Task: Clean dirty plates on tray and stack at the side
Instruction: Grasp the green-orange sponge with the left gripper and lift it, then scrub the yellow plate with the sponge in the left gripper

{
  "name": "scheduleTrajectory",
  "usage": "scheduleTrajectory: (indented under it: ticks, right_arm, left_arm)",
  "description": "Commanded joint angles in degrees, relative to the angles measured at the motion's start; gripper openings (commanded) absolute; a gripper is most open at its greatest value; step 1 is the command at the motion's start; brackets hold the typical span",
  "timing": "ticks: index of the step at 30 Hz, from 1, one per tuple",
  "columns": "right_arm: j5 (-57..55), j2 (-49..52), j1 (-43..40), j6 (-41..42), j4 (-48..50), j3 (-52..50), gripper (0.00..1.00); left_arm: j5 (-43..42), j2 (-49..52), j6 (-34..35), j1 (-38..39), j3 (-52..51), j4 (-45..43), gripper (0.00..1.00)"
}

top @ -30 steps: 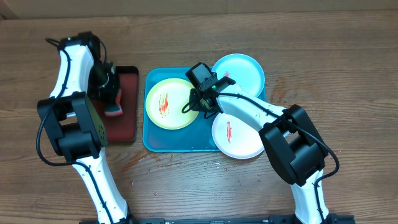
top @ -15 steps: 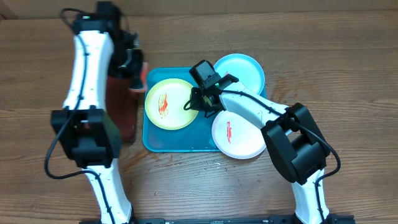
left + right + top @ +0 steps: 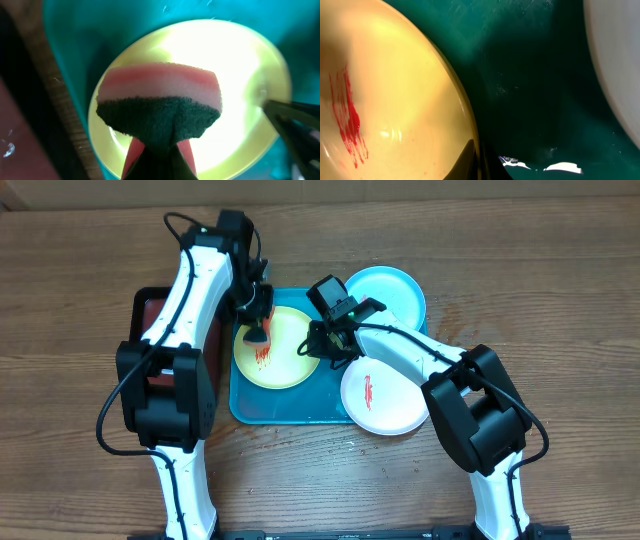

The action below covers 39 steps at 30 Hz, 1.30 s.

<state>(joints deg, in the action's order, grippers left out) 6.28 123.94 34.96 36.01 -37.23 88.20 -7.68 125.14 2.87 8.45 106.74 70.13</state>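
The yellow-green plate (image 3: 285,355) lies on the turquoise tray (image 3: 290,405), with a red smear on its left half. My left gripper (image 3: 256,332) is shut on a pink and dark green sponge (image 3: 160,102) and holds it over the plate's left part (image 3: 245,75). My right gripper (image 3: 318,345) is shut on the plate's right rim (image 3: 470,130); the red smear shows in the right wrist view (image 3: 347,120). The light blue plate (image 3: 392,295) lies at the tray's far right corner. The white plate (image 3: 385,395) with a red smear lies at the near right, overhanging the tray.
A black tray with a red inside (image 3: 150,310) stands left of the turquoise tray, mostly under my left arm. Bare wooden table lies all around.
My left arm has swung right from the black tray, carrying the sponge over the yellow-green plate. My right gripper has stayed on the plate's rim.
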Motion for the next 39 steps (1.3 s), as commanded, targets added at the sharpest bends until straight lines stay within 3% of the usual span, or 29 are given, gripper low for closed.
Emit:
scheduleTrajectory:
  ticks: [1, 10, 16, 18, 21, 26, 28, 39]
  right_arm:
    - [-0.1, 1.5, -0.2, -0.4, -1.0, 0.2, 0.04]
    - [-0.2, 1.5, -0.2, -0.4, -1.0, 0.2, 0.04]
    - [-0.2, 1.5, -0.2, -0.4, -0.9, 0.2, 0.04]
    - [-0.2, 1.5, -0.2, -0.4, -0.9, 0.2, 0.04]
    - [-0.2, 1.5, -0.2, -0.4, -1.0, 0.2, 0.04]
    - [-0.2, 1.5, -0.2, -0.4, -1.0, 0.2, 0.04]
    - [-0.2, 1.5, -0.2, -0.4, -0.9, 0.2, 0.04]
    - [-0.2, 1.5, -0.2, -0.4, -0.8, 0.2, 0.04]
  left_arm:
    - [0.6, -0.7, 2.6, 1.2, -4.3, -2.5, 0.04]
    - [0.5, -0.7, 6.6, 3.4, -12.1, -9.1, 0.04]
    - [-14.9, -0.8, -1.9, 4.4, -12.1, -7.0, 0.04]
    - [-15.3, -0.8, -2.1, 4.3, -12.1, -6.7, 0.04]
    - [-11.0, -0.8, -0.3, 3.7, -12.1, -6.8, 0.04]
    - [10.6, -0.8, 15.0, 3.2, -11.8, -3.7, 0.04]
    - [15.6, -0.8, 18.8, 3.2, -11.0, -1.9, 0.04]
    - [15.4, -0.8, 18.1, 4.8, -7.6, -9.3, 0.04]
